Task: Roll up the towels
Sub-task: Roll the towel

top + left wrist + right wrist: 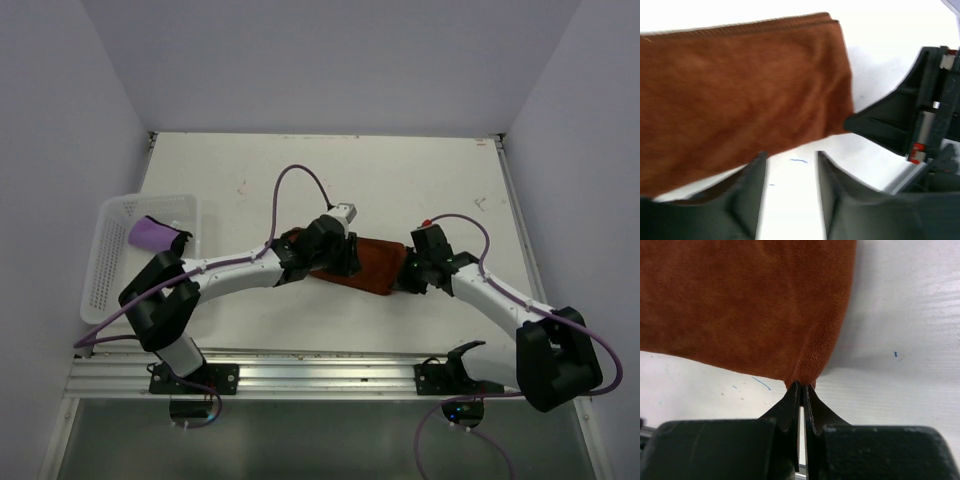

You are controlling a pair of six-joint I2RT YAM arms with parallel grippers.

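Left edge of the tabletop: white basket (110, 270) holding the purple towel (150, 233). Middle of the tabletop: left gripper (790, 157), jaws apart over bare surface, one fingertip at the near edge of the rust-orange towel (740, 90). Right: right gripper (801, 386), jaws together, pinching a corner of that towel.

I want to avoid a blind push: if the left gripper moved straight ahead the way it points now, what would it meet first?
Probably the rust orange-brown soft towel: its near edge lies just ahead of the open left gripper. Whether it would pass above the cloth is unclear.
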